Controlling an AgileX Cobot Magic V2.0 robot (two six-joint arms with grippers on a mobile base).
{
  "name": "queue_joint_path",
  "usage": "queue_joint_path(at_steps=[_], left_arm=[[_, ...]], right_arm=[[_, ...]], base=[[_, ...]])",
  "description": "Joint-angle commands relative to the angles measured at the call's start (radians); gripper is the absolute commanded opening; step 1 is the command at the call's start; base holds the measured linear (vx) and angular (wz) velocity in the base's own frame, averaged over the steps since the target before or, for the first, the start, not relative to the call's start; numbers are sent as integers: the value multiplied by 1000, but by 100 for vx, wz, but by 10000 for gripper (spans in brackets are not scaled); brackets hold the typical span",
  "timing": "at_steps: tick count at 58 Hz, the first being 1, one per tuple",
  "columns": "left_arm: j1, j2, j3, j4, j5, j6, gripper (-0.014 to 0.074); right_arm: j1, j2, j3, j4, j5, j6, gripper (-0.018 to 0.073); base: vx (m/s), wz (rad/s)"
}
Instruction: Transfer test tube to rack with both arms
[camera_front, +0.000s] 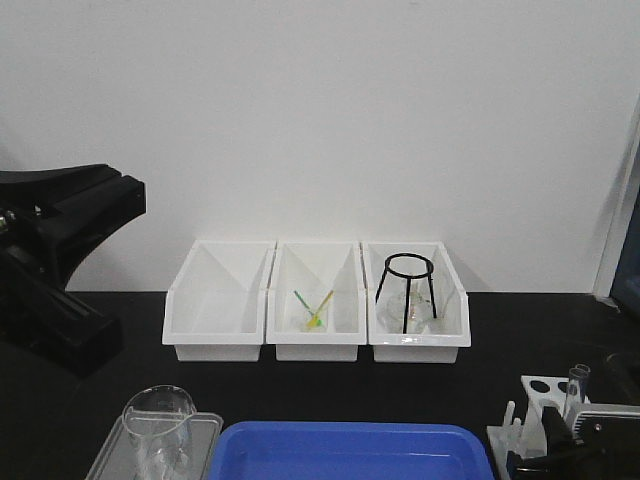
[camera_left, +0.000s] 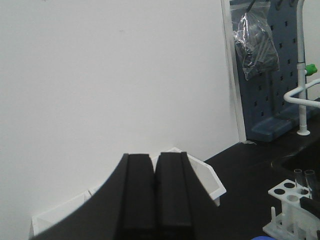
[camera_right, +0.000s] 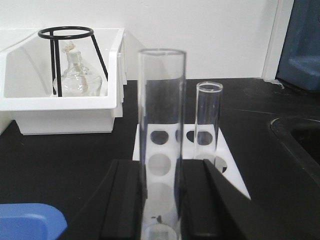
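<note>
While its black fingers (camera_right: 122, 200) press in from both sides, the right gripper (camera_right: 161, 167) clamps the test tube (camera_right: 161, 110) upright at bottom centre of the right wrist view. The tube's open rim is uppermost and its lower end is cut off by the bottom edge of the frame. Directly behind the tube lies the white rack (camera_right: 190, 150), its round holes showing through the glass; whether the tube's foot has entered a hole cannot be told. A second tube (camera_right: 208, 122) stands in the rack just to the right, apart from the held one. Farther back, at upper left, a white bin (camera_right: 65, 107) holds a black tripod stand (camera_right: 65, 32) with a glass flask (camera_right: 75, 77) between its legs. A corner of the blue tray (camera_right: 27, 220) shows at lower left on the black table (camera_right: 75, 165).

At bottom centre of the left wrist view, the left gripper (camera_left: 154, 195) has its two black pads drawn together, only a thin seam between them and nothing held. It hangs well apart from the rack, which sits in the lower right corner of that frame. The front view puts the left arm (camera_front: 60, 270) at the left edge and three white bins (camera_front: 316, 348) in a row at centre. A clear beaker (camera_front: 160, 425) stands at lower left beside the blue tray, and the rack and right gripper sit in the lower right corner.
</note>
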Motion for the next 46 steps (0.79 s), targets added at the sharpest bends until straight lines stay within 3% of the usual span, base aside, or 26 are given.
queue_joint_path(at_steps=[1,17,25,37,46], left_arm=[[-1,-10,-29,19,-28,-11,-7],[-1,-10,-29,19,-28,-17,-7],[-1,-10,-29,19,-29,-18,-7],[-1,-10,-29,-14,-20,-19,-7],[-1,-10,-29,-79,73,-16,-7]], right_arm=[[-6,-31,-19,-13,-191,-5,167],[-6,-106,-19,-20,-136,2,519],[-6,-249,-19,-29,-53,-14,606],[-2,-569,-19,-82,168,-13,542],[-2,-849,-19,-93,540,-13,284]], base=[[0,0],[0,0],[0,0],[0,0],[0,0]])
